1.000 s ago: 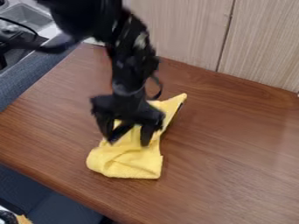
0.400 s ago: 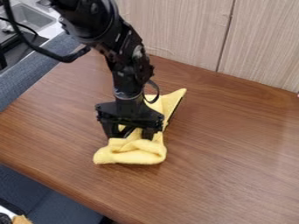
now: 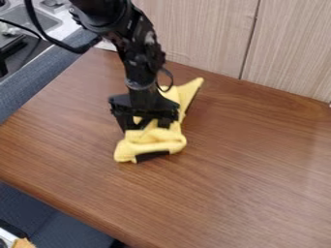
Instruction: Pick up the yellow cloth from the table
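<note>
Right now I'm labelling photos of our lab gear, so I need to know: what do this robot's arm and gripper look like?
The arm is black, with chunky, rounded joints, pale patches that could be markings or glare, and a greyish ring above the gripper. A thick black cable and a thinner loop hang outside it. The gripper is black too, with a wide, blocky body.

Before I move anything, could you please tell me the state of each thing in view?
Yellow cloth: bunched and folded, one corner extended toward the wall.
Gripper: lowered at the cloth, fingers apart.
Black cable: curved beside the arm.
</note>
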You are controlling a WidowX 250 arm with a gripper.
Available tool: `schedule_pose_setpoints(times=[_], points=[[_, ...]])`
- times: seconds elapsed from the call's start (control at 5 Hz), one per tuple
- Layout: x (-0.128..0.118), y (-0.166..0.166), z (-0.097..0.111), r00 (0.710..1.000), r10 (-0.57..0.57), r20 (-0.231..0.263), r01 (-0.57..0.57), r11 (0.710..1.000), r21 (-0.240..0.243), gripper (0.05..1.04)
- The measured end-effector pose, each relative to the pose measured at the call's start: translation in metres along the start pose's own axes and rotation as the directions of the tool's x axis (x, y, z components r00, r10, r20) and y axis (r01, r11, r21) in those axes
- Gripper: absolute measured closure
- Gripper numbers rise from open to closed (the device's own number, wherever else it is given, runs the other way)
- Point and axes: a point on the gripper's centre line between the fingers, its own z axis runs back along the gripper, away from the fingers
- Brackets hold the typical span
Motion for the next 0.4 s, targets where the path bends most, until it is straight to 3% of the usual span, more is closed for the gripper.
schedule_pose_setpoints(times=[0.4], points=[[0.029,0.039,-0.002,0.994,0.102,0.023,-0.103,0.994,0.033,0.083]])
